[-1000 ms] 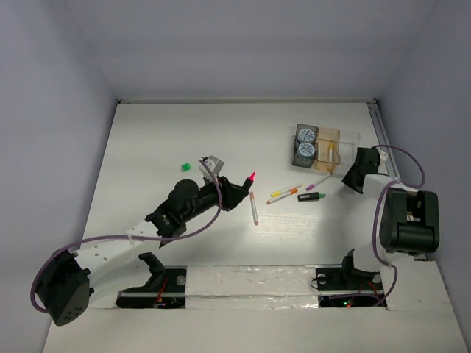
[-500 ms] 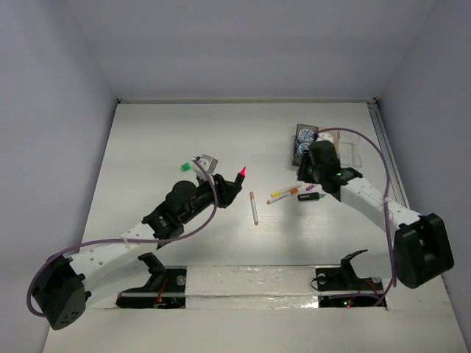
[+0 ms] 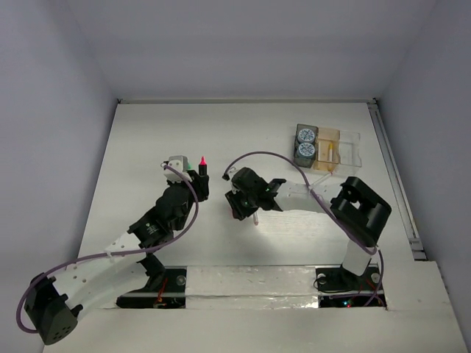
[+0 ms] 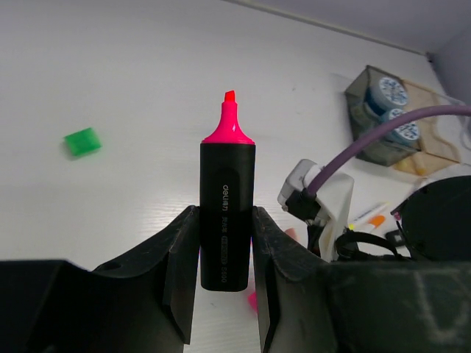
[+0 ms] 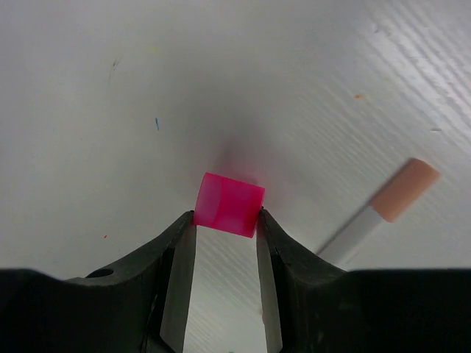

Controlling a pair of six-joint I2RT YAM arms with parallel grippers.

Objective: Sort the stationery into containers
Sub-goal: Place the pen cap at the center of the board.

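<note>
Right pincer [image 5: 224,220] swung in, pinching small pink plastic cap [image 5: 229,204]; left pincer [image 4: 227,243] gripping uncapped black highlighter [image 4: 227,198], so recap likely next.

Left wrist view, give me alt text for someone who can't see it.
The left hand grips a black highlighter upright, its pink tip uncapped, over a white table. A green piece lies at left; a grey tray holding two blue-white rolls sits at upper right.
</note>
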